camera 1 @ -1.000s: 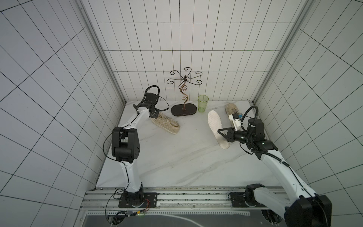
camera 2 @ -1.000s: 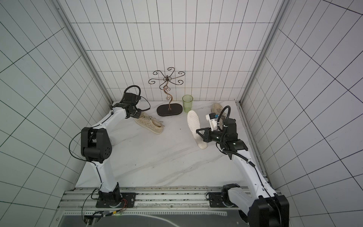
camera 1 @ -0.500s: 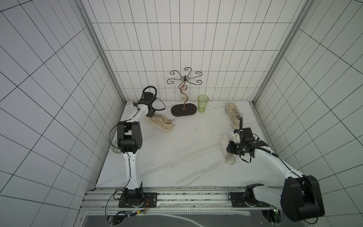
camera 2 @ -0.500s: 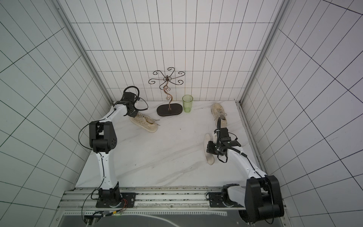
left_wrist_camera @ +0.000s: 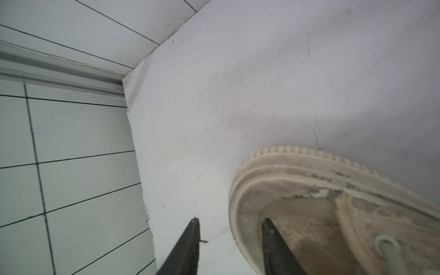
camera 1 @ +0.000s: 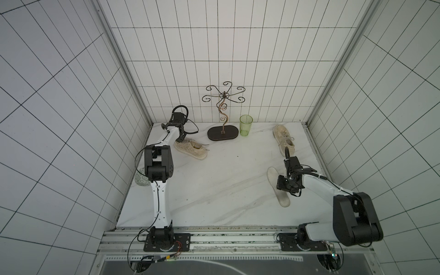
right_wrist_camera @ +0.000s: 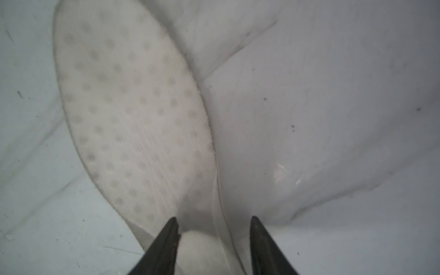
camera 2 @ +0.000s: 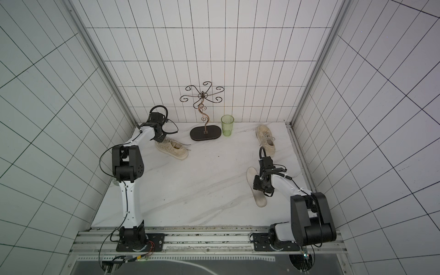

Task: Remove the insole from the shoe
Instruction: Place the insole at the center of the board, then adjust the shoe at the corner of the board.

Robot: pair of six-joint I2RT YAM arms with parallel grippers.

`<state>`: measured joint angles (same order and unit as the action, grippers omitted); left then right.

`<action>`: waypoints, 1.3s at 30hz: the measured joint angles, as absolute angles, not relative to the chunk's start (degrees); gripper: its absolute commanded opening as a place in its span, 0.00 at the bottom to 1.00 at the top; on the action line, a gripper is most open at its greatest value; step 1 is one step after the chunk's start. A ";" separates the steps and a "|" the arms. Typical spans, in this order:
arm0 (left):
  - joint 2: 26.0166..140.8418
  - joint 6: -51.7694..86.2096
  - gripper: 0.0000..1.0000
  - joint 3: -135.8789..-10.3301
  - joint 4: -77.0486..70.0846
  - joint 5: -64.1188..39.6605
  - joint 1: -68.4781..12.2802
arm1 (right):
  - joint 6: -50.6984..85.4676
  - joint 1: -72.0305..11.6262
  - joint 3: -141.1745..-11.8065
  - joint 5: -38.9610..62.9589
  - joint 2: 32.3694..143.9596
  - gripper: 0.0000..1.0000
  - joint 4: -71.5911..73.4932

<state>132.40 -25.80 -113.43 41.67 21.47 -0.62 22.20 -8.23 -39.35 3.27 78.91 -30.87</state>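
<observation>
1. White insole (camera 1: pixel 277 187), long and rounded with faint dots printed across it, lies flat on the table (camera 1: pixel 214 190), outside either shoe. The right gripper (right_wrist_camera: pixel 214 222) hangs over it with jaws parted, pinching nothing.
2. A beige woven shoe (camera 1: pixel 190 148) with a ribbed rubber sole sits back left. The left gripper (left_wrist_camera: pixel 231 221) straddles its rim, jaws apart.
3. A second shoe (camera 1: pixel 283 139), a green ribbed cup (camera 1: pixel 245 125) and a curled wire stand (camera 1: pixel 223 132) line the back.
4. The tabletop is veined white marble, and tiled walls (camera 1: pixel 214 59) enclose it.
</observation>
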 measured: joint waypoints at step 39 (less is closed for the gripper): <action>124.03 31.27 0.60 -96.23 40.16 19.88 -26.46 | 14.04 -12.43 -52.03 4.49 71.40 0.99 -30.83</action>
